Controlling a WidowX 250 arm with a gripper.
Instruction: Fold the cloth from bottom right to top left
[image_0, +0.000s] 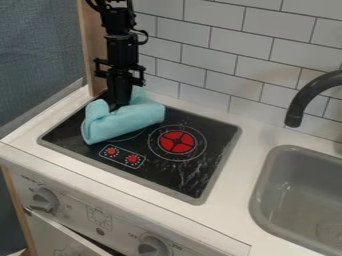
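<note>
On the stove top (215, 134), gripper (117, 105) at the blue cloth (128, 123)

Most of the cloth lies just below and right of the jaws. Its long side slants from low left to high right, so a fold to top left should go across it. The jaws are nearly shut. At the right is a gray sink (265, 192).

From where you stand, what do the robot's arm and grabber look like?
The arm is black, made of chunky, boxy parts, and thin black cables loop out at its sides. The gripper is black too, with knobbly bits sticking out both sides above its narrow end.
</note>
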